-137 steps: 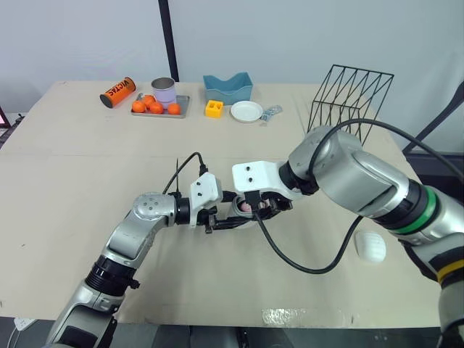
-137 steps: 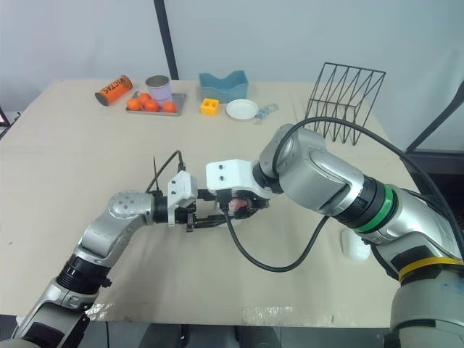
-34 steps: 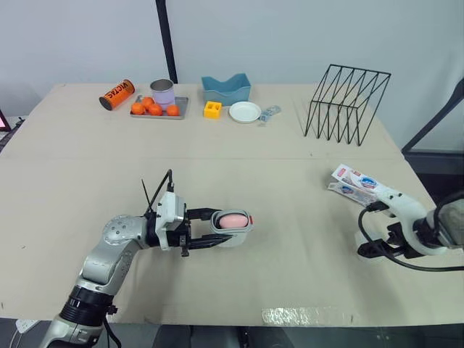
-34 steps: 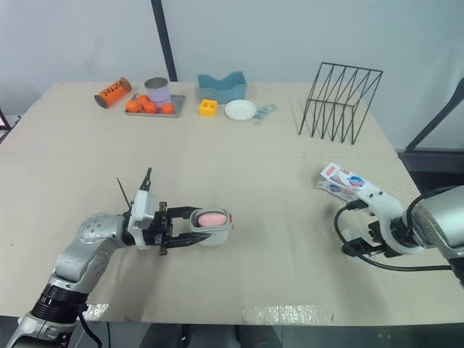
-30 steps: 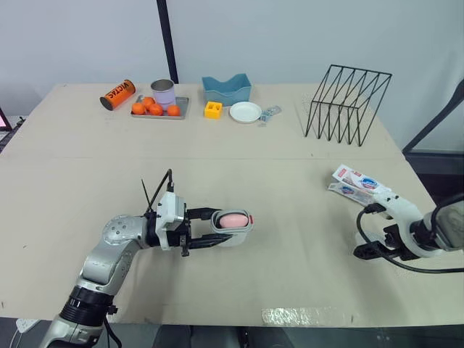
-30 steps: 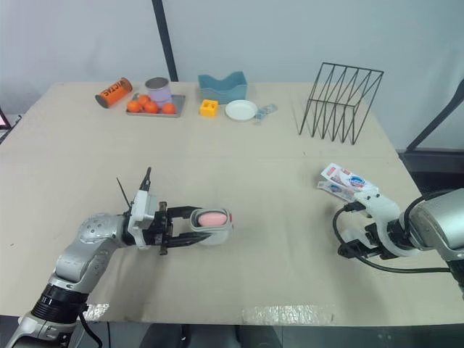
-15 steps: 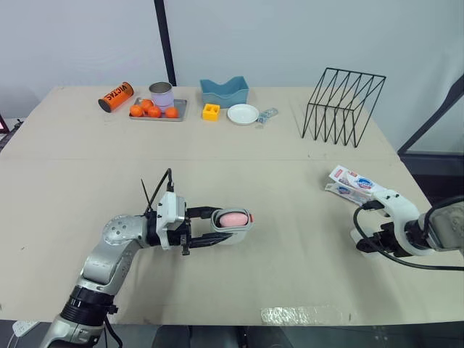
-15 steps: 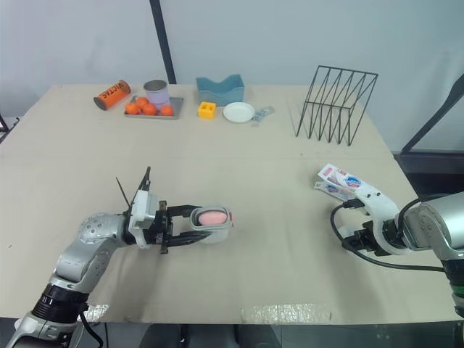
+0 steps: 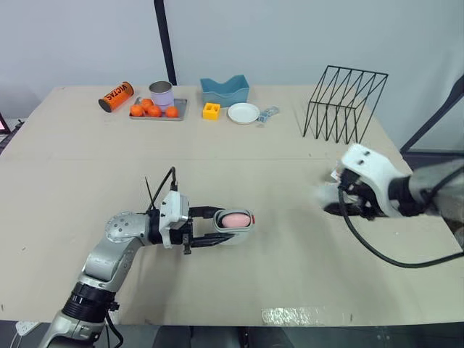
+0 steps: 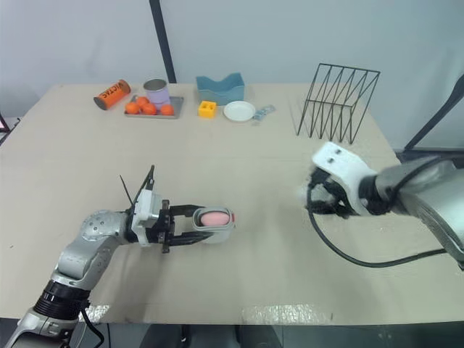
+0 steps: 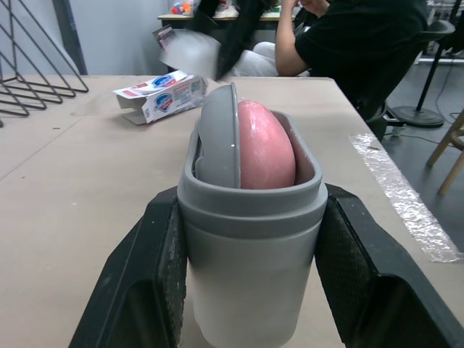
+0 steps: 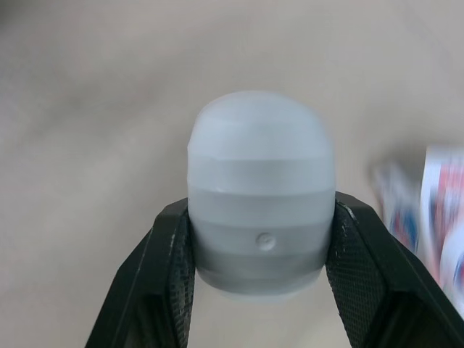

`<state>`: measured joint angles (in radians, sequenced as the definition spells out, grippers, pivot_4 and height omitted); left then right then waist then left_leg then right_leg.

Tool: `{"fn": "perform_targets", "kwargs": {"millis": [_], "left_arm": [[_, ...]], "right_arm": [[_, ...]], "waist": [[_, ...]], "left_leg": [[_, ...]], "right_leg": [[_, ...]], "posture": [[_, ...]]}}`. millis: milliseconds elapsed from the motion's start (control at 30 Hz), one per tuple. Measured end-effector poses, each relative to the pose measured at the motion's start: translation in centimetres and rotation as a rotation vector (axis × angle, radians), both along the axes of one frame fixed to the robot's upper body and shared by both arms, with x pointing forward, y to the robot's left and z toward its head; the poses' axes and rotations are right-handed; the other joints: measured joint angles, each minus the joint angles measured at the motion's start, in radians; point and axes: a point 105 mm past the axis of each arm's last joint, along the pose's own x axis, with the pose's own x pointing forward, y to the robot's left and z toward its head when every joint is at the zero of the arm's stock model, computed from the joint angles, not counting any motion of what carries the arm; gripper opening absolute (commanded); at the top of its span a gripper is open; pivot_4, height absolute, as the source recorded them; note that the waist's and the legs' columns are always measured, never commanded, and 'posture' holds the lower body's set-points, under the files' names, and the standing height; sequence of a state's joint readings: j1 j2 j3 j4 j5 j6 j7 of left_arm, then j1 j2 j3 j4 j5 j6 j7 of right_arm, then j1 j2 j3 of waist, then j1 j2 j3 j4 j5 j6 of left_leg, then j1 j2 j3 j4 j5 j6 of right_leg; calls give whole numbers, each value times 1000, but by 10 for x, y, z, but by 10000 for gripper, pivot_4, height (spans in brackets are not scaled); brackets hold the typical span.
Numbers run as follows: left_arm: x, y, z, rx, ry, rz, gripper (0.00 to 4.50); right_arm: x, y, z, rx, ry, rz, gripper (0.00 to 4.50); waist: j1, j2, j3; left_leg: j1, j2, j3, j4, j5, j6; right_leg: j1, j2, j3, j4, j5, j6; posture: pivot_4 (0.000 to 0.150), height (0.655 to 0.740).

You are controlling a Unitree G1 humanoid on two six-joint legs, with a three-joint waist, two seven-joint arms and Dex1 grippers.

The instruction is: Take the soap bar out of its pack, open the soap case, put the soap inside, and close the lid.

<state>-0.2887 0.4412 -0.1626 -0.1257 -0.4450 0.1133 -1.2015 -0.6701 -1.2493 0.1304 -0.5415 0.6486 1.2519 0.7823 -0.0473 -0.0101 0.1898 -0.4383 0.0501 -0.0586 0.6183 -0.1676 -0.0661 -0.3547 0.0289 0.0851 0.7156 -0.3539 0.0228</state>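
Observation:
A grey soap case (image 9: 235,229) is held upright just above the table, lidless, with the pink soap bar (image 9: 233,219) inside it. My left gripper (image 9: 226,228) is shut on the case, one finger (image 11: 156,275) on each side of it. Right of the table's middle, my right gripper (image 9: 333,203) hangs in the air, shut on the whitish lid (image 12: 259,210) and well apart from the case. The empty soap pack (image 11: 163,94) lies behind that arm, partly hidden by it.
A black wire rack (image 9: 346,101) stands at the back right. Along the back edge are an orange canister (image 9: 116,94), a tray of oranges (image 9: 156,110) with a can (image 9: 161,93), a blue bin (image 9: 225,90), a yellow block (image 9: 212,110) and a white plate (image 9: 243,112). A person (image 11: 348,36) sits beyond the table.
My right gripper has risen from the table's right front, holding the lid, and swung left toward the case. The left gripper and the case have stayed put.

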Motion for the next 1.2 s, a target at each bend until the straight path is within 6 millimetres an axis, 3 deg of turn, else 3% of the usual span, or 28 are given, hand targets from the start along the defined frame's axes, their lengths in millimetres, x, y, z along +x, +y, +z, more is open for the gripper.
{"fn": "perform_targets", "kwargs": {"millis": [167,333,533,700,967,1200], "left_arm": [[-1,-5,1,-12,26,-46,19148],[-1,-9,-3,-13,43,-69,19148],[6,-13,-2,0,22,-85,19148],[10,-16,-7,8,10,-81,19148],[15,-18,-9,21,-23,-73,19148],[15,-23,-14,33,-26,-83,19148]], "right_arm": [[-4,33,2,10,10,217,19598],[-3,43,8,-4,0,303,19598],[-2,70,22,-45,-7,486,19598],[-12,87,27,-92,57,640,19598],[-20,93,27,-141,177,698,19598],[-10,97,14,-218,230,660,19598]], "waist": [[2,0,0],[2,0,0],[1,1,1],[2,1,1],[2,1,1],[1,1,1]], "left_leg": [[-1,-1,0,0,0,0],[-1,-1,0,0,0,0],[0,-1,0,0,0,0],[-1,-1,-1,0,0,0],[-1,-1,-1,1,0,0],[0,-1,-1,1,0,0]], "right_leg": [[0,-2,0,0,0,0],[0,-1,0,0,0,0],[0,-1,-1,0,0,-1],[0,-2,-1,0,0,-1],[-1,-2,-1,1,0,-1],[0,-2,-2,1,1,-1]], "posture": [[1500,7400],[1500,7400],[1500,7400],[1500,7400],[1500,7400],[1500,7400]]}}
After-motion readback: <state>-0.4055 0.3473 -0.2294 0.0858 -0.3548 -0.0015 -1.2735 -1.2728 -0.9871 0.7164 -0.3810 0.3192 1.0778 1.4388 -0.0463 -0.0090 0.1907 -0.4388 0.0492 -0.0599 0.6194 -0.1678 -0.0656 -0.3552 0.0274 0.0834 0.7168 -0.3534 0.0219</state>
